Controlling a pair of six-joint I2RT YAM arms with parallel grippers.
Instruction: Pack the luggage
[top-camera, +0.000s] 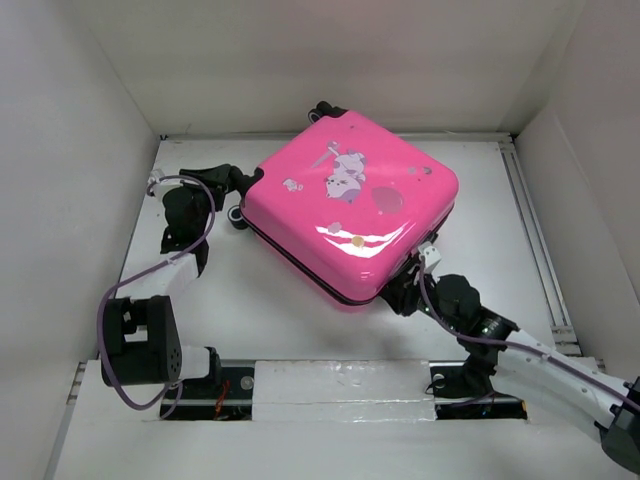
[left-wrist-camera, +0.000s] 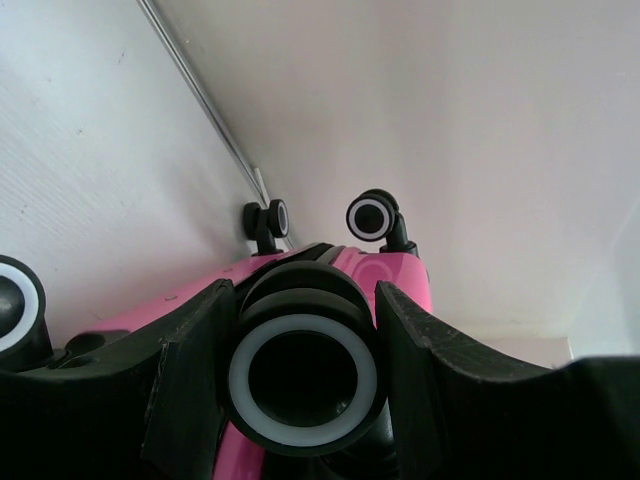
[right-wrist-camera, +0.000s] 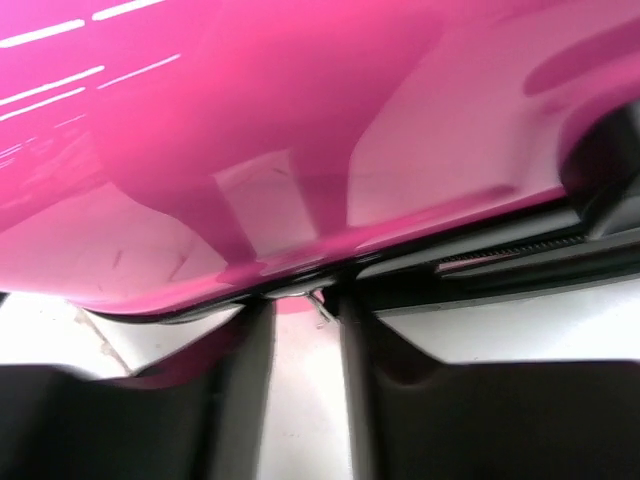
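Apparently at the closing step: a hot-pink suitcase lies flat and shut, turned at an angle on a white table, with a robot arm at either end.
The left gripper is clamped around one black wheel at the case's far-left corner, bracing it. The right gripper sits at the near-right edge, fingers slightly apart, with the small metal zipper pull at their tips, not visibly pinched. The next move likely means closing on that pull and drawing it along the dark zipper track. The shell halves meet, so any contents are hidden.
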